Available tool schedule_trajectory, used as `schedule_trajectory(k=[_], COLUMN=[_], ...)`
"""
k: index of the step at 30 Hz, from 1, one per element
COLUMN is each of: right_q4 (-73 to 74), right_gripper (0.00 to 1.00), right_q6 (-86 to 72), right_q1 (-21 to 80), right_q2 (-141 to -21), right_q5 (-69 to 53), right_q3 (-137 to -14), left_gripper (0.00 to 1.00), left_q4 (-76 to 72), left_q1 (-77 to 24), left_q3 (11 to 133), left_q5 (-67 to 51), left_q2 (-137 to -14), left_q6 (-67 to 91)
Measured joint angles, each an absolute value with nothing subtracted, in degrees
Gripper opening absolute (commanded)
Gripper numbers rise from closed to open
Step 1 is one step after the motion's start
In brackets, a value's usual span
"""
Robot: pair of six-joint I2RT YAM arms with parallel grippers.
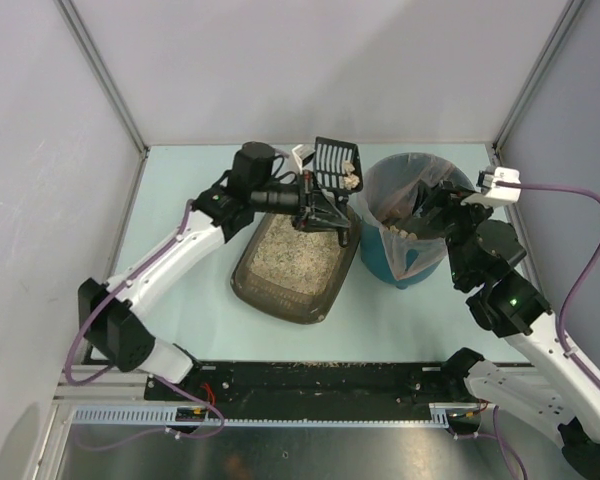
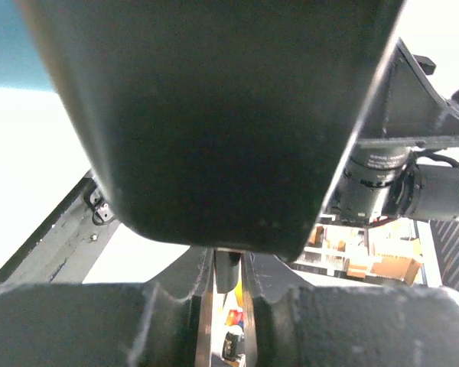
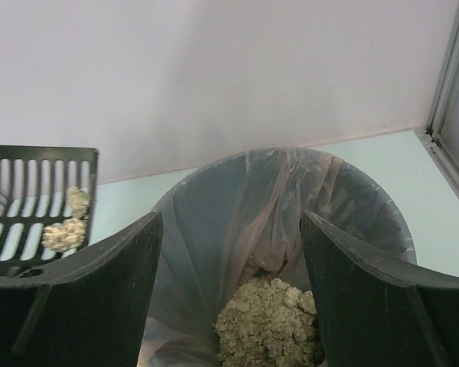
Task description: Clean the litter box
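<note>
Checking top view: step in hand?
— Waste transfer: left gripper [image 1: 315, 205] pinching scoop [image 1: 335, 160], clumps [image 1: 350, 180] aboard. Next, judged: swing over bin [image 1: 405, 265] beside it, tip. Just below gripper, litter box [image 1: 280, 305]; long axis running back toward bases, far end pointing binward.
Left wrist?
— Fingers [image 2: 76, 329] pressed together on scoop.
Right wrist?
— Jaws spread, right gripper [image 3: 231, 229] over bin mouth.

Shows dark brown on the litter box [image 1: 242, 280], grainy beige with paler flecks on its litter [image 1: 295, 255]. Black on the scoop [image 1: 335, 158], striped with rows of slits, beige on its clumps [image 3: 65, 233]. Teal on the bin [image 1: 380, 268], cloudy clear on the bag liner [image 1: 380, 188]. Pale mint on the table [image 1: 195, 320]; white and black on the arms [image 1: 170, 265], purple on the cables [image 1: 590, 240].
</note>
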State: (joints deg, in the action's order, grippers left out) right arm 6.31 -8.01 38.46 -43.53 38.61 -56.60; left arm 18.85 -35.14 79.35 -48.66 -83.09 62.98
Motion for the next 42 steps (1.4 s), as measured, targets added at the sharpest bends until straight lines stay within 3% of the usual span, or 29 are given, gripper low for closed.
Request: schedule_trajectory(k=[23,42], right_q4=[6.39,4.75], right_gripper=[0.77,0.78], right_q6=[-6.35,-2.61], right_q1=[38.46,38.46], right_q2=[-40.03,-39.86], right_q5=[42.70,43.31], right_q3=[-56.60,-56.60], left_gripper=[0.00,0.00], left_q4=[35.99,58.15], left_q1=[-45.63,-51.88], left_q3=[103.90,127.24], left_q5=[-33.93,-12.80], left_q2=[-99.70,-110.28], left_q6=[48.64,28.56])
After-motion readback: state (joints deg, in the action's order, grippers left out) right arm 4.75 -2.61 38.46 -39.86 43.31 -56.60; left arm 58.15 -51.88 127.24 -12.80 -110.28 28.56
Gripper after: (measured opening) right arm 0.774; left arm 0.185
